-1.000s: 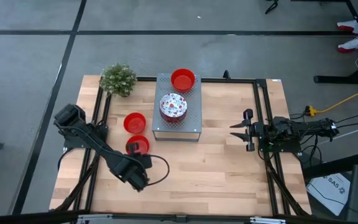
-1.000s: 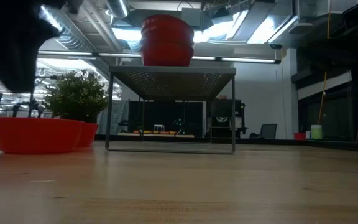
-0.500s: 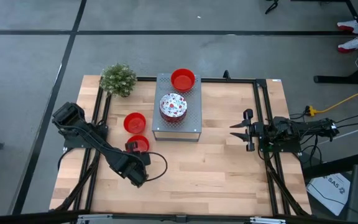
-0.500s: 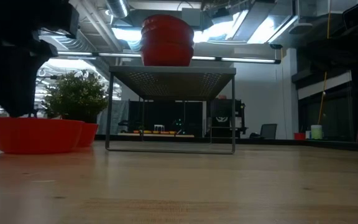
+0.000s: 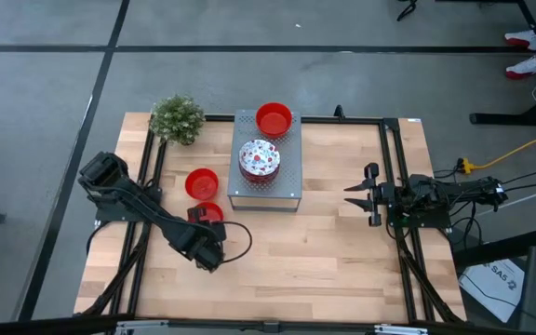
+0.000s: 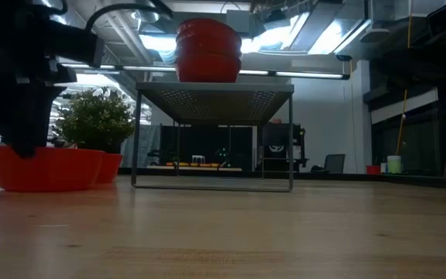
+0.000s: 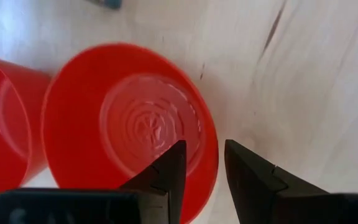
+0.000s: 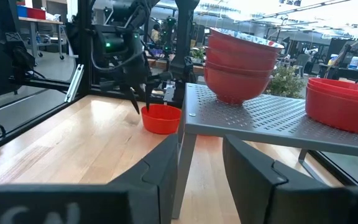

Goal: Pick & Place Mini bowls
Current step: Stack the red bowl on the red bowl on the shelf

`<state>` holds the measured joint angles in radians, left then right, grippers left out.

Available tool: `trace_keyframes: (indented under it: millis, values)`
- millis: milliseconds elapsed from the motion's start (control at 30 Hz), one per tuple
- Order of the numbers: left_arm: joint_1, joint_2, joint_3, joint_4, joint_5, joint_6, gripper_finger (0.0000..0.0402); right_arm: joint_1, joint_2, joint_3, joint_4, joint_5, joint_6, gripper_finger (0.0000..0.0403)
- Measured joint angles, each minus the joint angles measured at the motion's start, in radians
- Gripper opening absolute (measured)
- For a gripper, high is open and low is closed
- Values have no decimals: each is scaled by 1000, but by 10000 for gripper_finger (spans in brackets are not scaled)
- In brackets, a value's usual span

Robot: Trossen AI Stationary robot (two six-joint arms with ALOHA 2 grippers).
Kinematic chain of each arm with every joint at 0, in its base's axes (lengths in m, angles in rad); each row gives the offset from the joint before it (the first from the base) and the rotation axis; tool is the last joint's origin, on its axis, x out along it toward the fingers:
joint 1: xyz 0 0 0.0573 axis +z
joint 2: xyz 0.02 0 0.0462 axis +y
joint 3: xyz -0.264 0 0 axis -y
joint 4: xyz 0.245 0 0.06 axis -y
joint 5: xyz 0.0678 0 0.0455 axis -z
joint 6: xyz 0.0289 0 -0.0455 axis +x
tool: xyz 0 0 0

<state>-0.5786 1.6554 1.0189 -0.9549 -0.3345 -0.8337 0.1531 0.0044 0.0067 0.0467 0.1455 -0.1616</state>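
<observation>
A plain red mini bowl (image 5: 206, 214) (image 7: 129, 124) stands upright on the wooden table, and a second red bowl (image 5: 201, 182) (image 7: 2, 143) stands just beyond it. My left gripper (image 5: 208, 227) (image 7: 202, 149) is open and down at the nearer bowl's near-right rim, one finger inside it and one outside. On the grey perforated box (image 5: 287, 186) sit a stack topped by a speckled bowl (image 5: 259, 158) and red bowls (image 5: 274, 119). My right gripper (image 5: 350, 195) waits open above the table's right part, clear of everything. My left gripper stands astride the nearer red bowl's rim (image 7: 212, 152), coming from above and slanting from the table's near side. One finger (image 7: 173, 165) is inside the bowl and the other (image 7: 247, 174) outside. I cannot tell whether either finger touches the rim. The bowl rests on the table.
A small green plant (image 5: 177, 118) (image 6: 95, 120) stands at the far left corner. The grey box is raised on legs (image 6: 215, 93) at the table's far middle. Bare wood (image 5: 305, 251) stretches across the near and middle parts, and black frame rails (image 5: 394, 167) run along both sides.
My left gripper has moved from the near side toward the far edge and down onto the nearer red bowl, ending with its fingers astride the rim. The bowls have not moved, and the right arm has kept still.
</observation>
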Motion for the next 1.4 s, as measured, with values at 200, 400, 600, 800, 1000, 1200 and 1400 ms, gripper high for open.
trace_keyframes:
  millis: [200,400,600,800,1000,1200,1400]
  values:
    - [0,0,-16,18,6,1,102,0,0,0,0,0,0,127]
    - [16,0,-16,20,51,0,57,0,0,0,0,0,0,127]
    - [33,0,-16,46,123,-27,6,0,0,0,0,0,0,127]
    - [24,-1,19,108,183,-53,4,0,0,0,0,0,0,127]
    - [-2,-4,113,125,180,-38,3,0,0,0,0,0,0,127]
    - [-29,-4,225,125,100,-22,3,0,0,0,0,0,0,127]
    - [-47,-4,350,124,14,69,2,0,0,0,0,0,0,127]
